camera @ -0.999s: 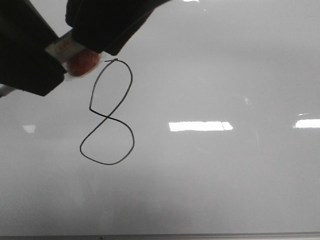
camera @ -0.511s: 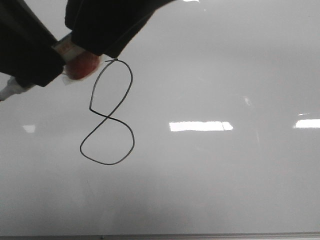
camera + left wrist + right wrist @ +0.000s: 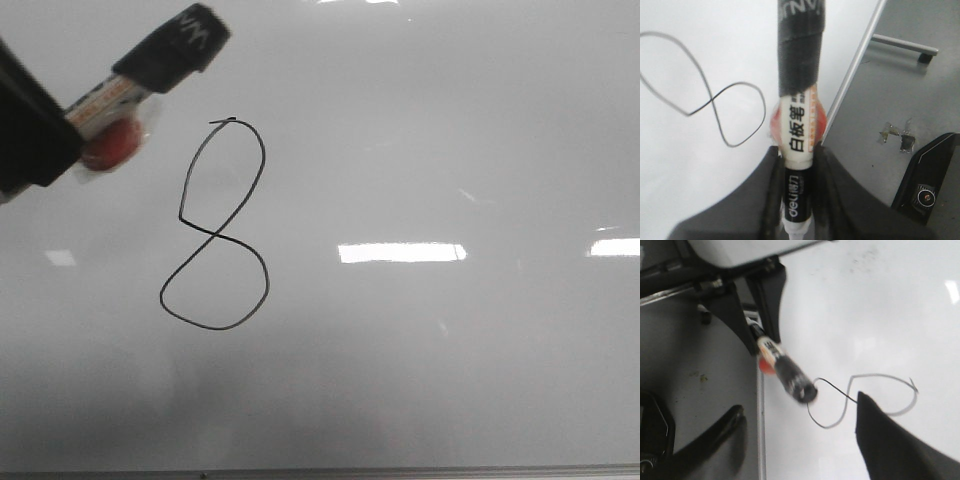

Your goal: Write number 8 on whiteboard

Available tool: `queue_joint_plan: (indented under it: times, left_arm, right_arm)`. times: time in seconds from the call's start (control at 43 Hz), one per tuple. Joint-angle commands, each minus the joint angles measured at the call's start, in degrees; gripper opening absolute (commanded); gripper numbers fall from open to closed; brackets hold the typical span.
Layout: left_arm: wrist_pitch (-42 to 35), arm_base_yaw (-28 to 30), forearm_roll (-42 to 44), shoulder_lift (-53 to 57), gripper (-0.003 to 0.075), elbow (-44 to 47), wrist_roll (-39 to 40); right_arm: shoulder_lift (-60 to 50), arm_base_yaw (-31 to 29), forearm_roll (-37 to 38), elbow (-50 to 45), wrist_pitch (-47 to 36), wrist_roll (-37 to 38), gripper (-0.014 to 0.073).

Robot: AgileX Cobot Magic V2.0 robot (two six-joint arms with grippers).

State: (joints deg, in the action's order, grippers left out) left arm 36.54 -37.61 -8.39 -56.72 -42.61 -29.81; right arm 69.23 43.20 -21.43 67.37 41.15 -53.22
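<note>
The number 8 (image 3: pixel 212 233) is a thin black line drawn left of centre on the whiteboard (image 3: pixel 450 350). My left gripper (image 3: pixel 35 145) is at the upper left, shut on a whiteboard marker (image 3: pixel 125 90) that carries a black cap (image 3: pixel 175 45) and hangs above the board, left of the 8's upper loop. The left wrist view shows the jaws (image 3: pixel 799 167) closed on the marker barrel (image 3: pixel 799 125), with the 8 (image 3: pixel 710 100) beside it. My right gripper (image 3: pixel 800 440) is open and empty over the board's edge, close to the capped marker tip (image 3: pixel 797 385) and the 8 (image 3: pixel 840 392).
The board's thin metal edge strip (image 3: pixel 400 472) runs along the near side and also shows in the left wrist view (image 3: pixel 855 65). Beyond it lies grey table (image 3: pixel 900 90) with a metal bar (image 3: pixel 905 45) and a black device (image 3: pixel 930 185).
The right gripper, which covered the marker's end at the top, has left the front view. The marker's black cap now shows. The left gripper has drawn back a little to the left.
</note>
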Motion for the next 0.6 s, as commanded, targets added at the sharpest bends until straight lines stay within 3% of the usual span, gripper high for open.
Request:
queue_joint_plan:
  times: [0.0,0.139,0.256,0.348,0.465,0.581]
  left_arm:
    - [-3.38,6.02,-0.73,0.32,-0.0021,-0.11,5.65]
    - [-7.39,17.53,-2.09,0.32,-0.0021,2.75,16.71]
    - [-14.74,24.22,-8.42,0.32,-0.0021,6.52,17.56]
    - [-25.01,27.48,-13.63,0.43,-0.0021,11.29,17.56]
    - [-38.19,28.77,-14.03,0.43,-0.0021,17.29,17.56]
    - [-44.42,30.82,-14.3,0.43,-0.0021,20.04,17.56]
  right_arm:
    - [-5.7,-4.93,-1.1,-2.41,-4.94,4.71,0.0445]
    - [-14.54,-13.41,-1.1,-13.02,-11.43,12.83,0.0361]
    - [-21.11,-19.88,-1.27,-21.79,-15.04,23.85,0.0293]
    - [-26.27,-25.29,-1.27,-29.65,-16.24,32.0,0.0206]
    - [-32.67,-29.11,-1.27,-37.27,-17.69,33.91,0.0029]
    - [-36.25,-29.44,-1.27,-40.22,-18.56,33.91,-0.0074]
